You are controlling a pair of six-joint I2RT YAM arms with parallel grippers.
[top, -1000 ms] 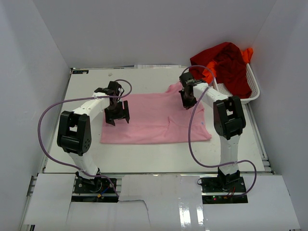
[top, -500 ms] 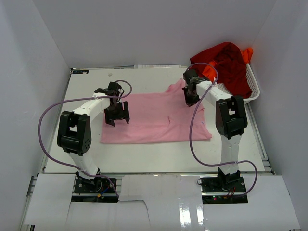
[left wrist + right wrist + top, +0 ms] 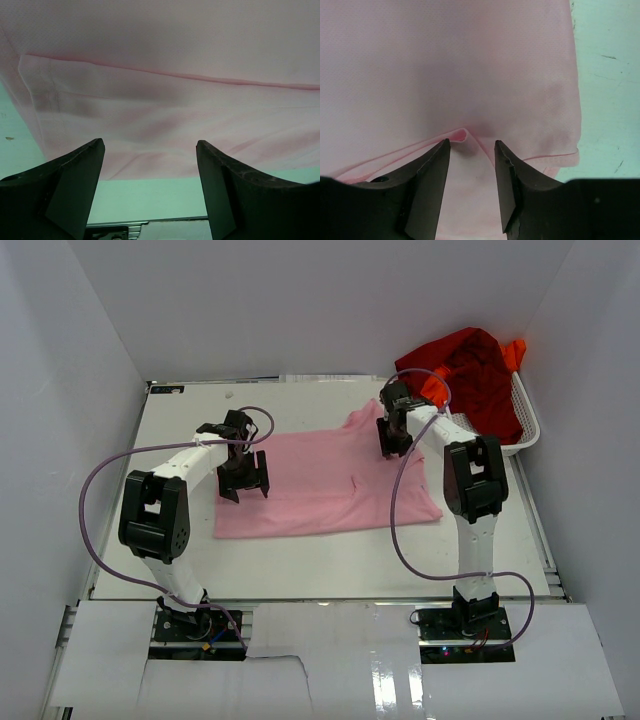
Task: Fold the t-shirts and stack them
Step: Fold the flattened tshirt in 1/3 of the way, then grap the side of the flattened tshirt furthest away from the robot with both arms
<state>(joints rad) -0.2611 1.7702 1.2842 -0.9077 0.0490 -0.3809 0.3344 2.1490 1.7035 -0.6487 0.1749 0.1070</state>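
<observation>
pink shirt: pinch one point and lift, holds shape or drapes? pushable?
Probably drapes: the pink t-shirt lies flat, creased, with a soft ridge between the open jaws of the right gripper. Pushed, it likely bunches rather than slides whole. Looks thin, so likely light.

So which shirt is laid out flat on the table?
The light pink t-shirt; the dark red t-shirt and orange t-shirt sit bunched in the white basket at the far right.

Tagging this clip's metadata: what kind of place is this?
Probably a robotics lab test cell, not a home: plain white walls box in the table, a left arm and right arm are bolted at its near edge, and a pink t-shirt and white basket serve as props.
</observation>
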